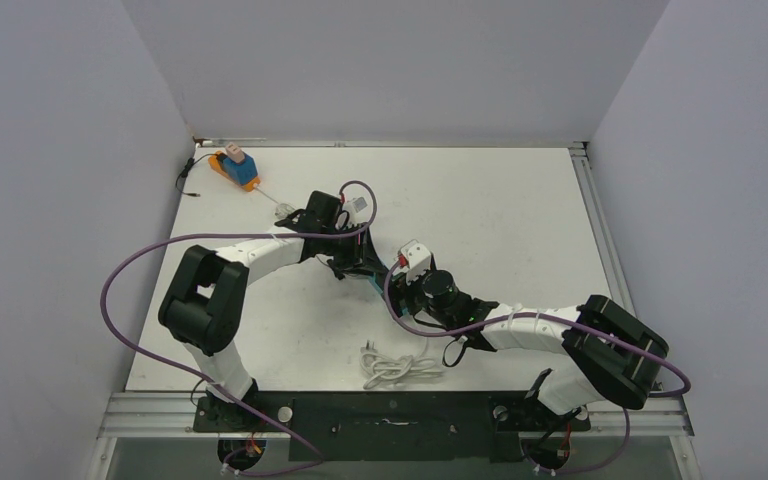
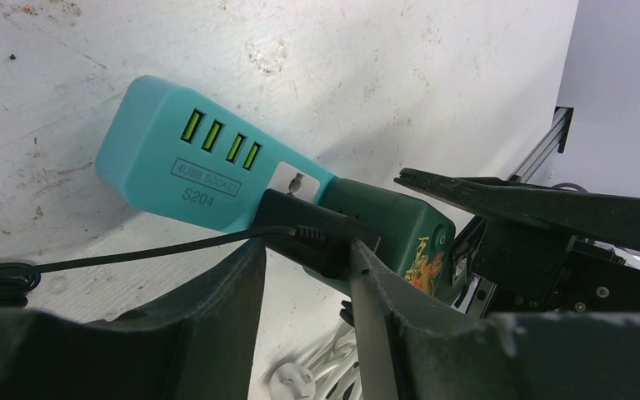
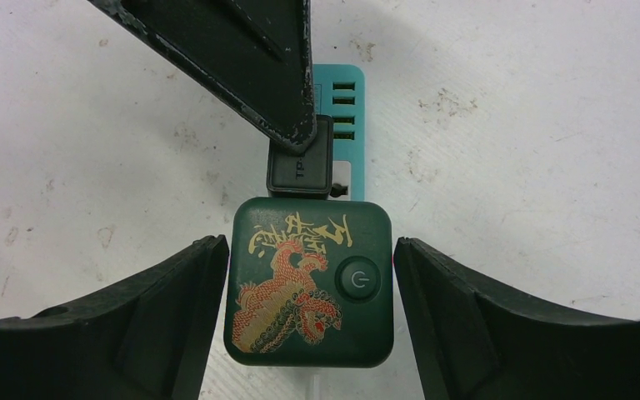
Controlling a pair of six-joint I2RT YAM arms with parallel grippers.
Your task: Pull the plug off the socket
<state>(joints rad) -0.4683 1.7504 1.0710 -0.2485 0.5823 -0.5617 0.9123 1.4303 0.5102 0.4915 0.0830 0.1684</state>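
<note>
Closest to the lens on your right wrist are the two black fingers point(image 3: 192, 325) of your right gripper point(image 3: 310, 250), spread wide with a dark green cube point(image 3: 312, 333) between them. The cube carries a gold and red dragon print and a round power button. The fingertips sit right at the cube's sides, but you cannot tell from these views whether they press on it or only bracket it. Just ahead of that gripper, the cube sits on a teal power strip point(image 3: 347, 100), and a small black block point(image 3: 300, 171) is plugged in touching the cube's far side. Your left gripper point(image 2: 308, 250) comes in from the opposite end. Its fingers are drawn in on the small black block, one tip on each side, and a thin black wire point(image 2: 133, 254) runs out of the block to the gripper's left. Beyond those fingertips the teal strip shows four green USB ports point(image 2: 217, 137) and the marking S204. The plug point(image 1: 236, 162), the small black block, is between your left gripper's fingers. It sits seated on the socket point(image 1: 220, 171), the teal power strip, between your two grippers. A coiled white cord point(image 1: 395, 365) lies near your right arm, on the base side of its gripper.
</note>
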